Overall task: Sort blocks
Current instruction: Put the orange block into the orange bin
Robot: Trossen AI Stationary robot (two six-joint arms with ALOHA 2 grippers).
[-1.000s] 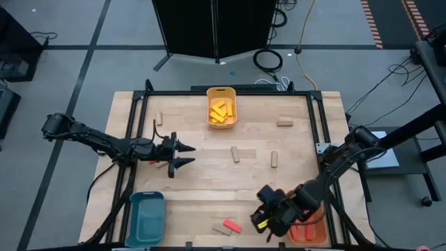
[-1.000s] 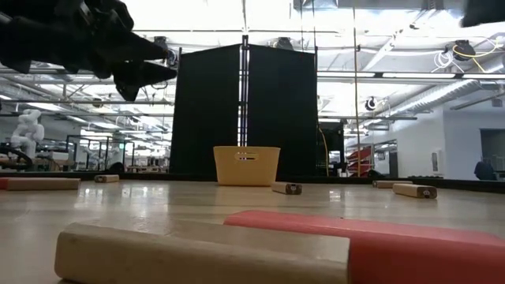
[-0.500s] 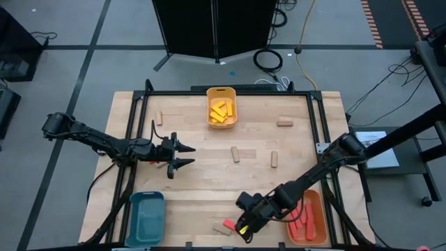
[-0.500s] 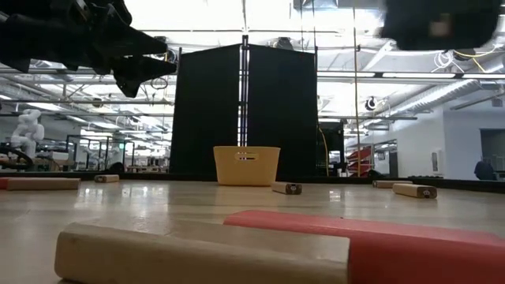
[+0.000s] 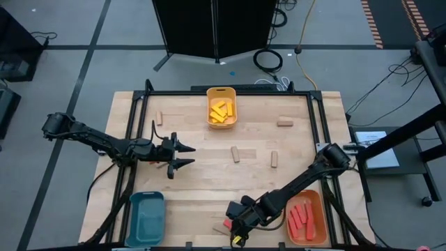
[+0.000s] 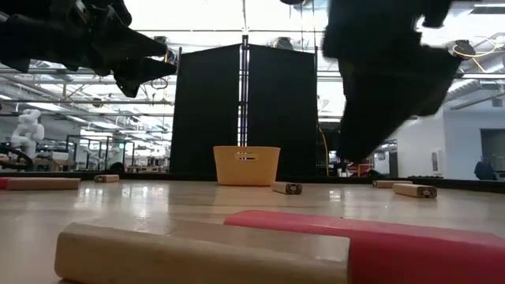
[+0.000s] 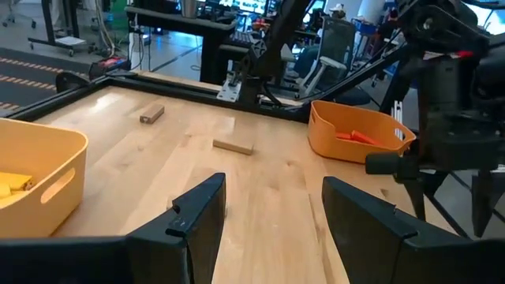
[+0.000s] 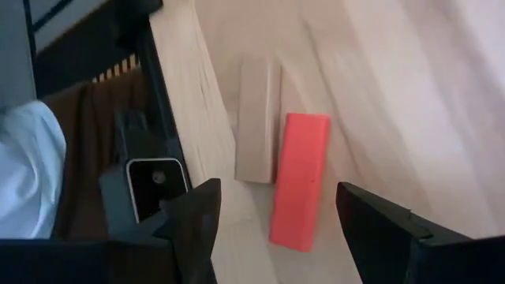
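A red block [image 8: 300, 181] and a tan block [image 8: 256, 118] lie flat side by side at the table's near edge; both fill the foreground of the low view, red block [image 6: 371, 241] and tan block [image 6: 197, 254]. My right gripper [image 8: 278, 192] hovers open just above them, fingers pointing down at a slant, one on each side of the red block, touching nothing. My left gripper [image 5: 185, 155] stands open and empty above the table's left middle. Yellow blocks lie in the yellow tray [image 5: 221, 93]; red blocks lie in the orange tray [image 5: 317, 202].
Loose tan blocks lie flat on the table: tan block [image 5: 159, 117] far left, tan block [image 5: 284, 122] far right, tan block [image 5: 235, 153] and tan block [image 5: 274, 159] in the middle. A teal tray [image 5: 146, 217] stands at the near left corner. A black frame runs around the table.
My right gripper has left the orange tray, travelling toward the table's left along the near edge while sinking and rolling its wrist; it now hangs over the red and tan blocks. The red blocks in the orange tray show again.
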